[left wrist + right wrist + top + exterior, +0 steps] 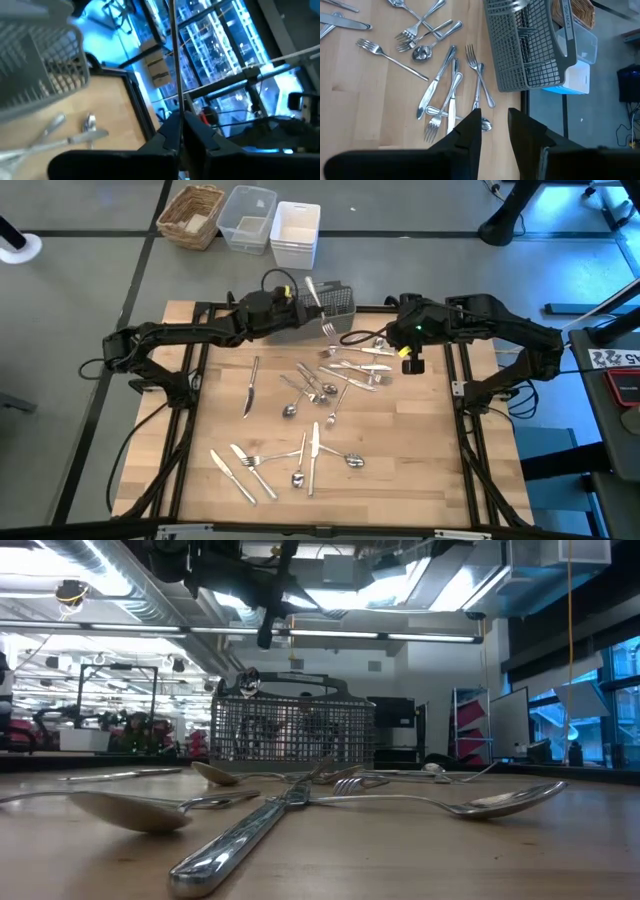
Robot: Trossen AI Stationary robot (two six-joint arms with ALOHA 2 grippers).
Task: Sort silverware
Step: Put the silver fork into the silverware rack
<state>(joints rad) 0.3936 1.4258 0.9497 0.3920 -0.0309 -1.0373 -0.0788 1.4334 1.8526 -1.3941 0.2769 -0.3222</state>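
Observation:
Silverware (310, 395), forks, spoons and knives, lies scattered flat on the wooden table (400, 470). A grey mesh caddy (335, 305) stands at the far edge, also seen in the low view (292, 730). My left gripper (180, 117) is beside the caddy's left end (297, 298), shut on one thin silver piece (174, 60) seen edge-on; the high view shows it is a fork. My right gripper (495, 125) hovers open to the right of the caddy (410, 358), above a few forks and knives, with nothing between its fingers. My left gripper pinches the thin silver piece between its two fingers (167, 132) by the handle. The piece runs across the fingers, sticking out on both sides. It is lifted clear of the table, next to the caddy.
Beyond the table's far edge stand a wicker basket (192, 215), a clear bin (247, 218) and a white bin (295, 232). Black frame rails (185, 420) run along the table's left and right sides.

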